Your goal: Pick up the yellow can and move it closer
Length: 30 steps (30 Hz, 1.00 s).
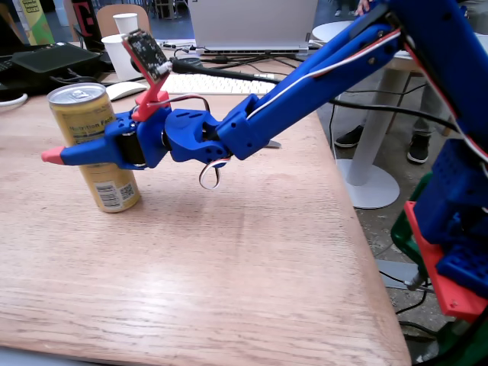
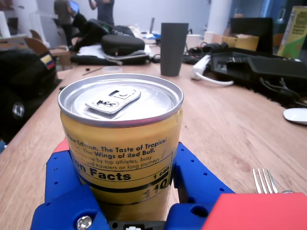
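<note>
The yellow can (image 1: pixel 95 149) stands on the wooden table (image 1: pixel 229 252) at the left of the fixed view, silver pull-tab top up and its barcode patch near the base. My blue gripper (image 1: pixel 69 151) reaches in from the right and is shut on the can's middle; one red-tipped finger (image 1: pixel 53 156) shows in front and the other is hidden behind the can. In the wrist view the can (image 2: pixel 122 143) fills the centre, and the gripper (image 2: pixel 122 149) has its blue fingers (image 2: pixel 192 177) pressed against both sides.
Behind the can are white paper cups (image 1: pixel 122 49), a mouse (image 1: pixel 126 90), a keyboard (image 1: pixel 217 82) and a laptop (image 1: pixel 252 23). The wrist view shows a fork (image 2: pixel 264 181) to the right, a grey cup (image 2: pixel 172 48) and a black bag (image 2: pixel 122 44) ahead. The table edge (image 1: pixel 366 252) runs along the right.
</note>
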### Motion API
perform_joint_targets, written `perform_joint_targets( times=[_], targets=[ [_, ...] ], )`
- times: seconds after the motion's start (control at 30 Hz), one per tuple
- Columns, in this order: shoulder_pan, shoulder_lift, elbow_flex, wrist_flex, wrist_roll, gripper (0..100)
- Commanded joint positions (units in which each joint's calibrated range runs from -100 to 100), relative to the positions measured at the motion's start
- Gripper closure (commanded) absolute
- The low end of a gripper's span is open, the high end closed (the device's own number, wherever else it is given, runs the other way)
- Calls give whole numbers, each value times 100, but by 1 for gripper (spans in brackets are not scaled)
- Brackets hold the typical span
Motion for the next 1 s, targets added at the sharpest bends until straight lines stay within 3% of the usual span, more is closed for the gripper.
perform_joint_targets(
  times=[0.0,0.43,0.7,0.97],
  targets=[
    [40,-168,-34,-13,10,89],
    [-180,-3985,3307,36,5,89],
    [-163,-6026,3581,2368,5,89],
    [-112,-8839,6223,2565,5,89]
  ],
)
